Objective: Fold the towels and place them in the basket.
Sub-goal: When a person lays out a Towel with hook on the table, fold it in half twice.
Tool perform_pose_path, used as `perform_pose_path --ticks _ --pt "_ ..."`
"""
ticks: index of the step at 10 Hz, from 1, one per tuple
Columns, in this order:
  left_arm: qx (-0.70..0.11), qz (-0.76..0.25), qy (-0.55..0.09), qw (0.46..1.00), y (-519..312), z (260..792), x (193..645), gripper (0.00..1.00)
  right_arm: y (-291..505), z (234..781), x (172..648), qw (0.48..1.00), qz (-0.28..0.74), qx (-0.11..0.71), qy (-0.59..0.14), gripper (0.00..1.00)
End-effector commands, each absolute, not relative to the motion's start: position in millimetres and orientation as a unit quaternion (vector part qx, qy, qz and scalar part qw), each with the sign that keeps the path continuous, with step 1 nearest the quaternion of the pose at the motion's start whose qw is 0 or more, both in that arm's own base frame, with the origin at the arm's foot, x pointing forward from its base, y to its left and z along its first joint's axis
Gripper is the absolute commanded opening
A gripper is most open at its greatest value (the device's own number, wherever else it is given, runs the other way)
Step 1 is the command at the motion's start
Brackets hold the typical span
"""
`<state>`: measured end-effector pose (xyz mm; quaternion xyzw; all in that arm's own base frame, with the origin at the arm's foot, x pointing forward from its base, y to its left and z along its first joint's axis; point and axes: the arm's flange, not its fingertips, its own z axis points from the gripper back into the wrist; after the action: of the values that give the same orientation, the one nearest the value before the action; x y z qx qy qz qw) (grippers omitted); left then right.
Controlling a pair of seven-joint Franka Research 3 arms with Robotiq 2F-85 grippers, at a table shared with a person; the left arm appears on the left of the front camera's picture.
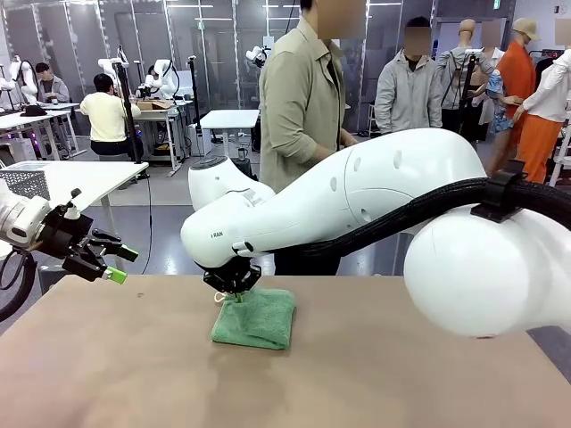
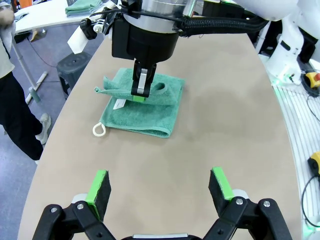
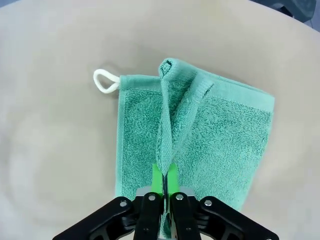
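A mint green towel (image 1: 256,318) lies folded on the brown table (image 1: 401,374), a little left of centre near the far edge. Its white loop (image 2: 99,130) sticks out at one corner. My right gripper (image 1: 234,283) reaches down onto it and is shut on a raised ridge of the cloth (image 3: 172,125). In the right wrist view the green pads (image 3: 158,176) pinch that ridge of the towel (image 3: 225,135). My left gripper (image 1: 111,263) hovers open above the table's left edge, empty. In its own view it (image 2: 160,187) faces the towel (image 2: 150,117) and the right gripper (image 2: 141,92) from a distance.
A person (image 1: 303,107) stands at the far side of the table, right behind the towel. A grey lattice basket (image 1: 22,183) sits on a white side table (image 1: 80,178) at the far left. Another green cloth (image 2: 82,6) lies on a different side table.
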<state>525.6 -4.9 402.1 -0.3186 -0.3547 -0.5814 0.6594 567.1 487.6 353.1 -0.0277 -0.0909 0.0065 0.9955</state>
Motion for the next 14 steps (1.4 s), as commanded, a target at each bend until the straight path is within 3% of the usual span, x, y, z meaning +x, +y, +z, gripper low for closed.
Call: perform_pose_path --ticks 1,5,6,9,14 --pt "-0.319 -0.581 -0.351 0.662 -4.1 402.5 525.1 1.00 498.2 358.1 568.2 0.996 -0.015 -0.011 -0.087 0.24" --pt "-0.319 -0.581 -0.351 0.662 -4.1 402.5 525.1 1.00 496.7 365.0 559.8 0.994 -0.031 0.020 -0.099 0.64" --pt "-0.319 -0.581 -0.351 0.662 -4.1 402.5 525.1 1.00 495.6 370.0 553.9 0.994 -0.027 0.026 -0.106 0.57" --pt "-0.319 -0.581 -0.351 0.662 -4.1 402.5 525.1 1.00 440.8 408.3 527.8 0.994 -0.013 0.029 -0.108 0.57" --pt "-0.319 -0.581 -0.351 0.662 -4.1 402.5 525.1 1.00 316.7 474.1 444.2 0.990 -0.028 0.070 -0.120 0.57"
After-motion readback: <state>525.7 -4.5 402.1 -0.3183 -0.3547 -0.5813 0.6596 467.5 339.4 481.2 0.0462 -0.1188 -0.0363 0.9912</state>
